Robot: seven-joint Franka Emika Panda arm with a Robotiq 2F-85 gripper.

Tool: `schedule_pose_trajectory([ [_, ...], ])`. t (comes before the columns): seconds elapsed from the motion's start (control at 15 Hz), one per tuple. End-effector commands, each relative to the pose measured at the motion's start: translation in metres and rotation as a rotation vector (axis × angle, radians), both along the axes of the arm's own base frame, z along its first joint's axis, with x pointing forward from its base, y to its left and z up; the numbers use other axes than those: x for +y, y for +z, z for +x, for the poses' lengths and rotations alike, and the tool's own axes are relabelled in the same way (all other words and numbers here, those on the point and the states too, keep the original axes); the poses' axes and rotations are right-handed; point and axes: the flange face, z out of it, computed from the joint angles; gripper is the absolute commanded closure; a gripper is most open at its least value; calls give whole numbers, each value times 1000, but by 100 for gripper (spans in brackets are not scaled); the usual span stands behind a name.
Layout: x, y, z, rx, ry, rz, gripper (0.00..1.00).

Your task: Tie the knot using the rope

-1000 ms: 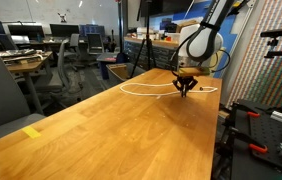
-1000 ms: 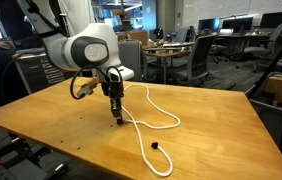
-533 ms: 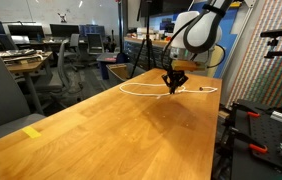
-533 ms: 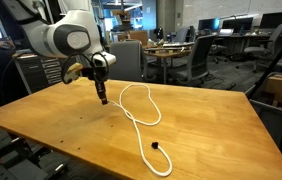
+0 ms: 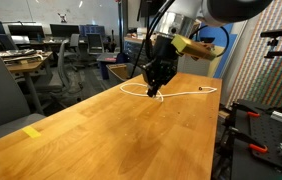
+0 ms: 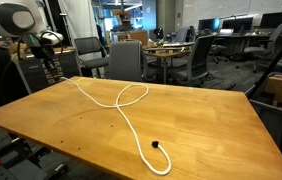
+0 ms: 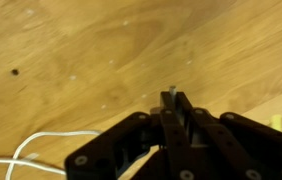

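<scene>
Looking from the left in an exterior view, you have the gripper [image 6: 52, 80] hanging over the far left corner of the table [image 6: 211, 125]. It points down at a slight slant, jaws pinched narrow on one end of the rope [image 6: 116, 104]. From that corner the white cord runs along the table top toward the middle. There it swings out into one open loop near the far edge and crosses back over itself. Past the crossing it trails toward the near edge and curls round close to it. It finishes in the dark tip [image 6: 156, 145], flat on the wood and well apart from your gripper. A grey chair [image 6: 127, 58] stands behind the far edge.

Now the exterior view down the table's length: a yellow tag [image 5: 31, 131] sits by the near left corner. Farther right your gripper [image 5: 157, 92] hangs above the far end, and the rope [image 5: 131, 89] lies in a thin pale oval just beside it. Whether the cord lifts off the wood at the tips is too small to tell there.

Wrist view: the rope [image 7: 56, 134] curves in at the lower left. Right of it your gripper [image 7: 173, 100] has its black fingers [image 7: 185, 112] pressed together. A short pale stub pokes out between the tips, bare wood beneath.
</scene>
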Motion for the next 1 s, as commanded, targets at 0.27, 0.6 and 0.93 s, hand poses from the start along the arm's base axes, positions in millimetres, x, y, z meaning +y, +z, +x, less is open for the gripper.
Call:
schedule_pose_trajectory([
  [0.27,111,50,-55,-73,373,74,96],
  [0.6,4,-1,11,25,389,-42,96],
  [0.93,-102,-44,81,26,274,-146,96],
])
